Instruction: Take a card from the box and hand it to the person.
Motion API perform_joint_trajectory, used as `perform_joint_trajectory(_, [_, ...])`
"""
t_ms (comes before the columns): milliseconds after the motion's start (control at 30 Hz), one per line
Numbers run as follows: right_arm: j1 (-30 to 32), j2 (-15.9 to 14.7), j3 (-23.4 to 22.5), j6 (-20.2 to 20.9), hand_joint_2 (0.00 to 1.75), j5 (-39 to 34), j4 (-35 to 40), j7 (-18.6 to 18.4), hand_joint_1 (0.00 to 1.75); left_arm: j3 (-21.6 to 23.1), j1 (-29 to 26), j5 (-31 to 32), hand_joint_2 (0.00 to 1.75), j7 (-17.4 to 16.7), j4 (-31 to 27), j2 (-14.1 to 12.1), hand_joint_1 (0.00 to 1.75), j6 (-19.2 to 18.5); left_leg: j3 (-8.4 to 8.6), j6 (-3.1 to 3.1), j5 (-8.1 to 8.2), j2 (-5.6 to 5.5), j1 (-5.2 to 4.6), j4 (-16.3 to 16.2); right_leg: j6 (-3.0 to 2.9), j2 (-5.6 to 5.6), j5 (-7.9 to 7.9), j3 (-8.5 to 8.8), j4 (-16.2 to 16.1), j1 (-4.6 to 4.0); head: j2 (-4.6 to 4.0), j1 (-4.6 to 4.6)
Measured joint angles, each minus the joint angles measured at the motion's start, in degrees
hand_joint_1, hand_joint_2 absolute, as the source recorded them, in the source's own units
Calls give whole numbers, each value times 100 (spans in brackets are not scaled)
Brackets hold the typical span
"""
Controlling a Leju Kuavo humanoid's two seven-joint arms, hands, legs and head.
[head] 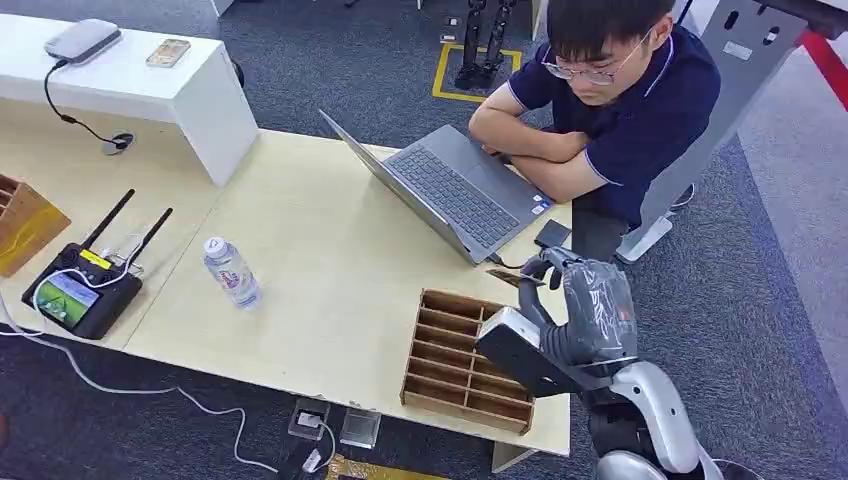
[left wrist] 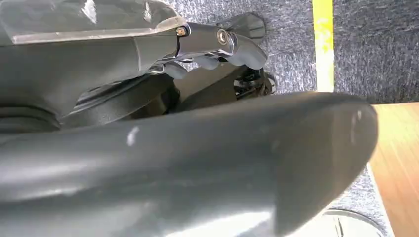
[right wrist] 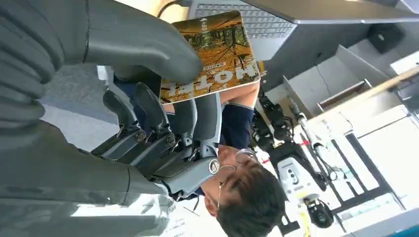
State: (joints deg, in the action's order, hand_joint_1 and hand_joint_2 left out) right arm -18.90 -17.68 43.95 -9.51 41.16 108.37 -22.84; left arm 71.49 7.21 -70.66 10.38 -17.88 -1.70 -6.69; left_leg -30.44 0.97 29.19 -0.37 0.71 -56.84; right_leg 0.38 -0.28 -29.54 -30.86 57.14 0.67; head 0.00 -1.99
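My right hand [head: 585, 295] is raised above the table's right end, just past the wooden slotted box [head: 462, 360]. It pinches a card [head: 516, 278] between thumb and fingers; close up the card [right wrist: 213, 58] carries an orange forest picture and the word HOTEL. The card points toward the laptop [head: 455, 190] and the person [head: 610, 95], who sits behind the table with arms folded, looking down. My left hand [left wrist: 217, 47] hangs over grey carpet with its fingers curled in and nothing in them.
A water bottle [head: 232, 272] stands mid-table. A black controller with two antennas [head: 85, 285] lies at the left beside another wooden box [head: 25, 222]. A white shelf [head: 130, 75] rises at the back left. A small black device [head: 552, 234] lies by the laptop.
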Motion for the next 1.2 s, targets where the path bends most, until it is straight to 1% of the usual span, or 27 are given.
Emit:
perform_joint_trajectory(133, [-81,7,42,-64,175,-46,-83,99,152,2,3,0,0,-20,0,2,0,0,-1,0,0,0,0,0,0,-1,0,0,1,0,0,0])
perform_joint_trajectory(367, [-192,70,144,-192,175,-223,-457,147,152,0,6,0,0,-39,0,2,0,2,-3,0,0,-1,0,0,0,-3,0,0,2,0,0,2])
perform_joint_trajectory(767, [-280,192,197,-208,175,-225,-848,160,152,0,9,-17,0,-39,0,2,0,0,-2,0,0,-1,0,0,0,-3,0,0,1,0,0,0])
perform_joint_trajectory(1200, [-327,267,197,-234,175,-219,-1058,182,152,0,7,-33,0,-39,0,2,0,-2,-2,0,0,-1,0,0,0,-3,0,0,1,0,0,0])
